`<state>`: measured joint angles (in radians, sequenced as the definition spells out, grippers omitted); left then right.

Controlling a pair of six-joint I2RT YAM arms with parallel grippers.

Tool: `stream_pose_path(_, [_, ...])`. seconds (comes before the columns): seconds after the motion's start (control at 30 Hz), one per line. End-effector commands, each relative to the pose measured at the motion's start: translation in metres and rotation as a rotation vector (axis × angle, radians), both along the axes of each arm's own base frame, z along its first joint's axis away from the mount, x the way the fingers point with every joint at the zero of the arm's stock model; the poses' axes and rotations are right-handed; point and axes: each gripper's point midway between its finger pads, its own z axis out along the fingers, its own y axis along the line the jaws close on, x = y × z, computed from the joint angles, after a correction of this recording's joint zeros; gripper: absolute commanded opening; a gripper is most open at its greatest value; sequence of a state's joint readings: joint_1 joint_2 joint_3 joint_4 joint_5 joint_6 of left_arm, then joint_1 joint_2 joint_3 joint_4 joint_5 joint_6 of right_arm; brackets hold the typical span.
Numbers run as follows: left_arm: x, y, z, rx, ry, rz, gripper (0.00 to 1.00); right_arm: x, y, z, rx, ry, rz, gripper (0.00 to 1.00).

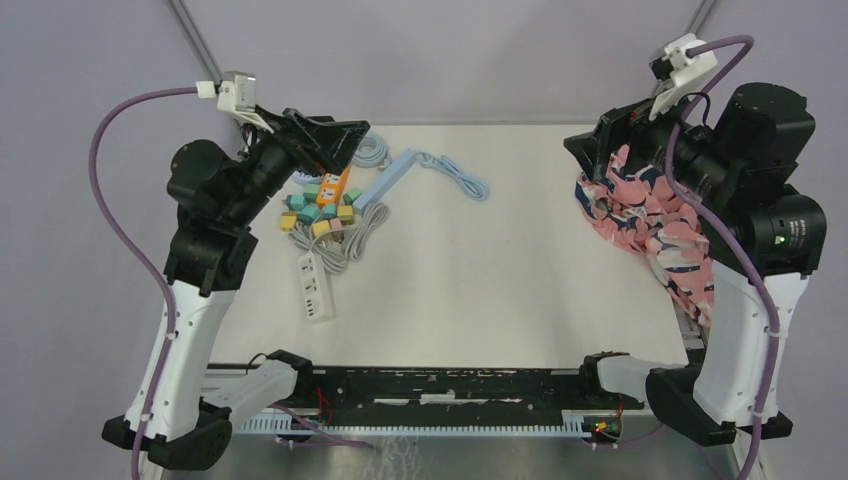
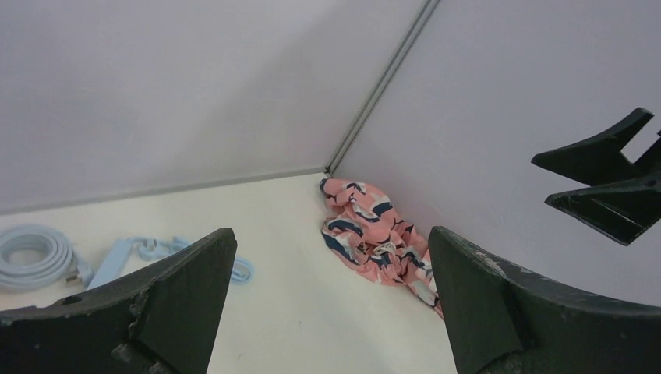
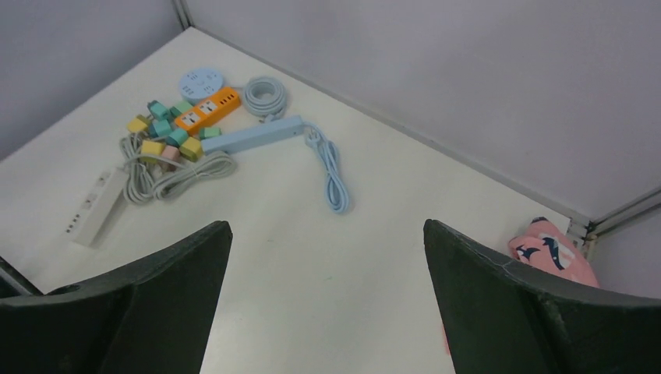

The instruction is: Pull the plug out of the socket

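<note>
Item: coloured plugs point(image 3: 167, 134), small teal, yellow and pink cubes bunched against the orange socket strip point(image 3: 206, 109). Location: far ahead and to the left of the right pincer point(image 3: 327, 230); far beneath the left pincer point(image 1: 335, 135), a little back toward that arm's base. Which cubes sit in the strip and which lie loose cannot be told at this size. Handling, as judged: hard plastic, light, rigid, with smooth sides that may slip under a shallow grip. Take one plug across two opposite flat faces, low near the strip, and draw it straight out along its pins. The strip looks light too and would probably lift with the plug, so the second pincer should pin down a bare end of it. Left pincer: fingers apart, nothing between them. Right pincer: fingers apart, empty, hanging over the floral cloth point(image 1: 650, 220). Neighbours, crowded: the grey cable point(image 3: 179, 171) of the white strip point(image 3: 93, 206) loops against the plugs on their near side. The blue strip point(image 3: 253, 136) lies just beside them toward the right pincer. A round socket point(image 3: 201, 80) and a coiled cable point(image 3: 265, 95) lie beyond. Room: bare desk point(image 1: 480, 280) opens between the right pincer and the cluster. The back wall and the desk's left edge stand near the left pincer, so a pull toward the open middle looks safest.
</note>
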<state>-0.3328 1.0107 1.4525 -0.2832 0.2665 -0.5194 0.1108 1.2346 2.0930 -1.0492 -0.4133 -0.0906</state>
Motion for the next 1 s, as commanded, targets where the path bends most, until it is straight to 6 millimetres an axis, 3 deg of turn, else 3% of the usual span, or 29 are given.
stream_pose_path(0.0, [-0.031, 0.003, 0.038, 0.05, -0.149, -0.048, 0.99, -0.012, 0.002, 0.023, 0.187, 0.046, -0.06, 1.0])
stream_pose_path(0.2, [-0.045, 0.008, 0.05, 0.052, -0.181, -0.048, 0.99, -0.016, -0.001, 0.034, 0.21, 0.019, -0.083, 1.0])
stream_pose_path(0.97, [-0.045, 0.006, 0.03, 0.069, -0.163, -0.056, 0.99, -0.007, 0.0, 0.01, 0.154, 0.06, -0.063, 1.0])
